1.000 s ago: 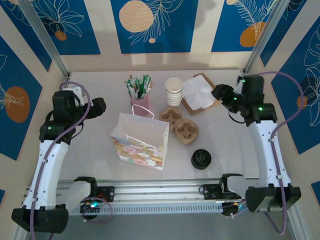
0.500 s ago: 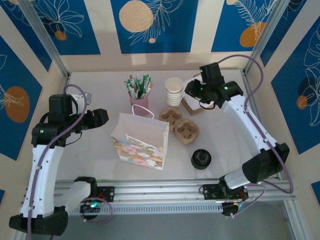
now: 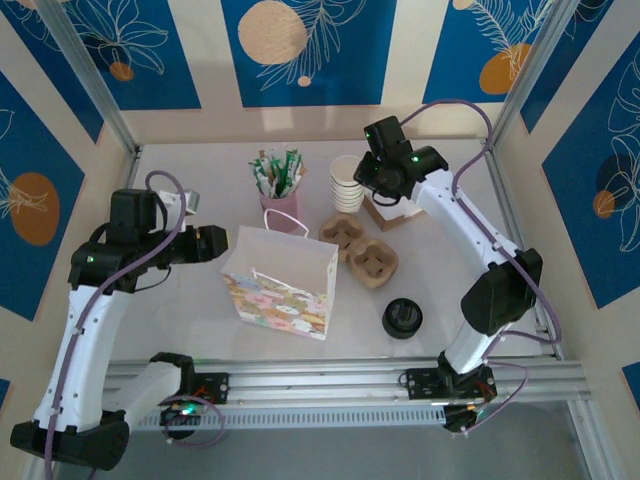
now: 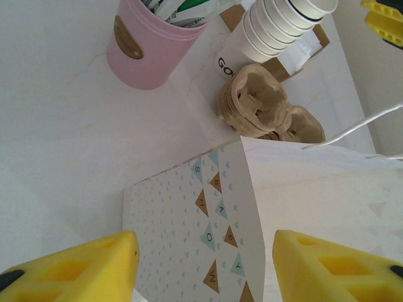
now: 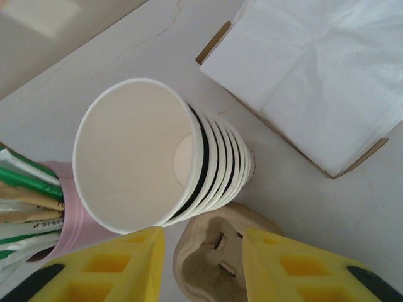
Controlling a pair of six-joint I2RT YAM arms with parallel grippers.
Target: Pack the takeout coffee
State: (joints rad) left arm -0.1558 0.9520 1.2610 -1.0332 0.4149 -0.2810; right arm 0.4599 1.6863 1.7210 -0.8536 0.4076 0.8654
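Nearest the arms' bases, low and right of centre in the top view, a low round black lid lies on the white table. Where the takeout coffee stands cannot be told. At mid-frame a patterned paper bag stands upright, mouth up. The left gripper is just beside the bag's left side, its yellow fingers wide apart and holding nothing. From the wrist view the bag's upper edge shows between them. Beyond the bag, right of centre, two-cup pulp carriers lie in a pile. Farther up, a pink holder of paper-wrapped sticks stands left of a stack of lidless cream cups. A brown box of white napkins sits to the stack's right. The right gripper hangs above the stack and the carriers' farther well, jaws moderately parted and empty.
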